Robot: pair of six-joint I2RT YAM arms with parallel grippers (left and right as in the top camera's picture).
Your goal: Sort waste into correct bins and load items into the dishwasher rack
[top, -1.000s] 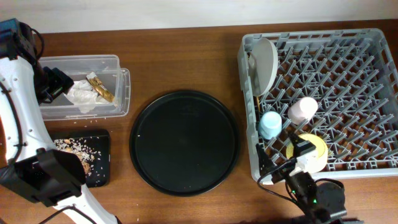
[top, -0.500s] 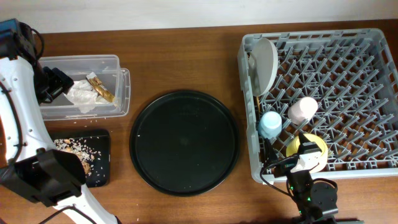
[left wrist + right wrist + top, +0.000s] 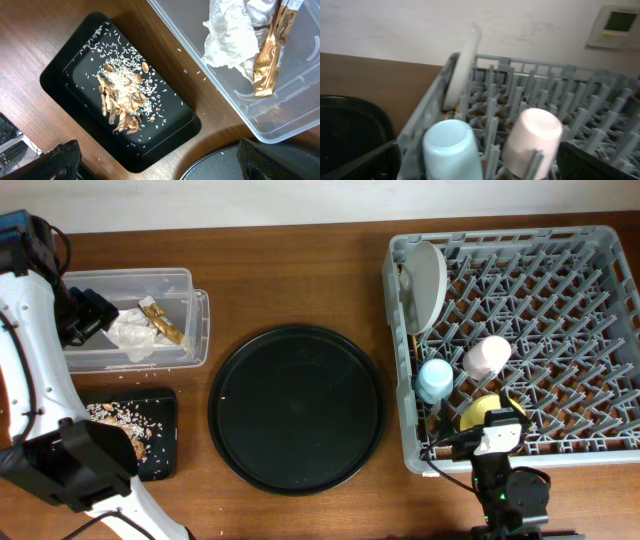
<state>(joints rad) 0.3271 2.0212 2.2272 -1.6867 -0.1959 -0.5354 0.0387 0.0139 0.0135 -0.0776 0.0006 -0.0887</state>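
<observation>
Now the left gripper point(image 3: 88, 315) hangs spread and empty over the clear box point(image 3: 200, 310) holding napkin point(image 3: 130, 335) and wrapper point(image 3: 162, 322). Scraps point(image 3: 120, 97) lie in the flat tray point(image 3: 55, 75). Plate point(image 3: 428, 280), blue cup point(image 3: 434, 378), pink cup point(image 3: 487, 356) and bowl point(image 3: 478, 412) sit in the rack point(image 3: 500, 238). The right gripper point(image 3: 498, 423), spread and empty, has moved right and lower over its near edge, so loading looks finished.

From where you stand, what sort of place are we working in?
Probably a staged dish-clearing station, not a real kitchen: a wooden table holds a grey dishwasher rack, a clear waste box and a flat black scrap tray, by a plain white wall with a small control panel.
</observation>
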